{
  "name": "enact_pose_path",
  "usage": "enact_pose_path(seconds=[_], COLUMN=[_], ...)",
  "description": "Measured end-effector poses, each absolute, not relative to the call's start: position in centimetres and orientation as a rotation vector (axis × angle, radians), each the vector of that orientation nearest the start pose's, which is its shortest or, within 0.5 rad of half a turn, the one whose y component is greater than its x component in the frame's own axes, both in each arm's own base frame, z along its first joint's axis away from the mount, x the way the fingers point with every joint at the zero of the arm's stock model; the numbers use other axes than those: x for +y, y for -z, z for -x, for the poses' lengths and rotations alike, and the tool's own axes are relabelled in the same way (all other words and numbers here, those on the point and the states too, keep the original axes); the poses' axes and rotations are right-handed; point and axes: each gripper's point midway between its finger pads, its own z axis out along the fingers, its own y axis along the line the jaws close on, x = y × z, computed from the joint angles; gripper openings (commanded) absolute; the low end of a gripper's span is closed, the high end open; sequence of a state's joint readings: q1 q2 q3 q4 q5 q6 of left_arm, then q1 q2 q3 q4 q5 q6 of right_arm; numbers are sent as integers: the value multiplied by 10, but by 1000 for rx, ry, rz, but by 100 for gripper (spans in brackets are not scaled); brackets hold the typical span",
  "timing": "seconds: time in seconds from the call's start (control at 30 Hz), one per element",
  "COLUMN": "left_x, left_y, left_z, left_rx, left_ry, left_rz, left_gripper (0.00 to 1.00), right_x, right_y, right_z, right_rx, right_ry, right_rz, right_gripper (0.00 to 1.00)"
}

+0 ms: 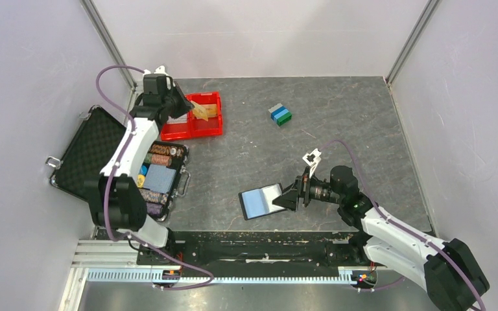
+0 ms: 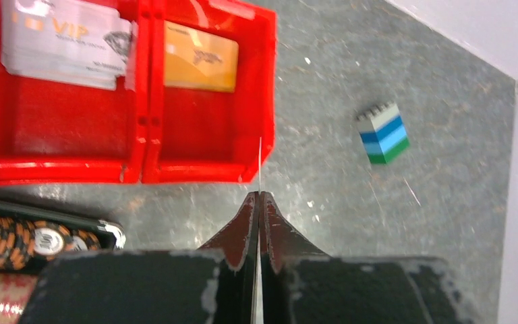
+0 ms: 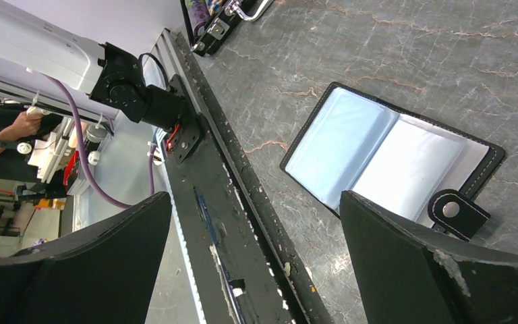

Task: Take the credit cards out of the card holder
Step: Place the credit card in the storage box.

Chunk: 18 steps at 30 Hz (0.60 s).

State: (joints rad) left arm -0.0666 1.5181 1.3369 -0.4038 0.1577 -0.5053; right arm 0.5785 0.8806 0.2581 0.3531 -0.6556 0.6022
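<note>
The card holder (image 1: 261, 201) lies open on the table near the front, showing its glossy blue-grey sleeves; it also shows in the right wrist view (image 3: 391, 155). My right gripper (image 1: 290, 197) is open and empty at the holder's right edge, and in its wrist view (image 3: 255, 202) one finger lies over that edge. My left gripper (image 1: 187, 103) is over the red tray (image 1: 176, 131). In its wrist view (image 2: 259, 196) it is shut on a thin card (image 2: 260, 162) seen edge-on. Whitish-grey cards (image 2: 61, 40) lie in the tray's left compartment and an orange card (image 2: 200, 46) in the right one.
A black foam-lined case (image 1: 91, 152) with poker chips (image 1: 160, 155) stands open at the left, just in front of the tray. Stacked grey, blue and green blocks (image 1: 279, 115) sit at the back centre. A black rail (image 3: 202, 202) runs along the table's front edge.
</note>
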Motion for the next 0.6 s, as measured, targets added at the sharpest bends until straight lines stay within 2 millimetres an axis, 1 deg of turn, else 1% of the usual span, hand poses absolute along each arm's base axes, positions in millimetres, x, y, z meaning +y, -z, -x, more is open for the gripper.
enact_pose_path(seconds=[0.13,0.37,0.47,0.6], left_x=[-66,-63,-65,-68], left_y=[-213,-186,-174,-160], left_z=[-468,-505,-516,-526], left_rx=[2141,2125,2125,2129], left_ry=[451,457,476,501], left_rz=[421,435,432,424], left_gripper=[2,2,2,2], right_x=[252,255,256,256], right_y=[-136,-136,-137,-137], right_z=[-156,-161,-165,-168], right_rx=[1979,2007,2007,2012], right_ry=[-1385,-1374,-1365,-1354], right_rz=[489,490,491,482], right_gripper=[98,98,98,98])
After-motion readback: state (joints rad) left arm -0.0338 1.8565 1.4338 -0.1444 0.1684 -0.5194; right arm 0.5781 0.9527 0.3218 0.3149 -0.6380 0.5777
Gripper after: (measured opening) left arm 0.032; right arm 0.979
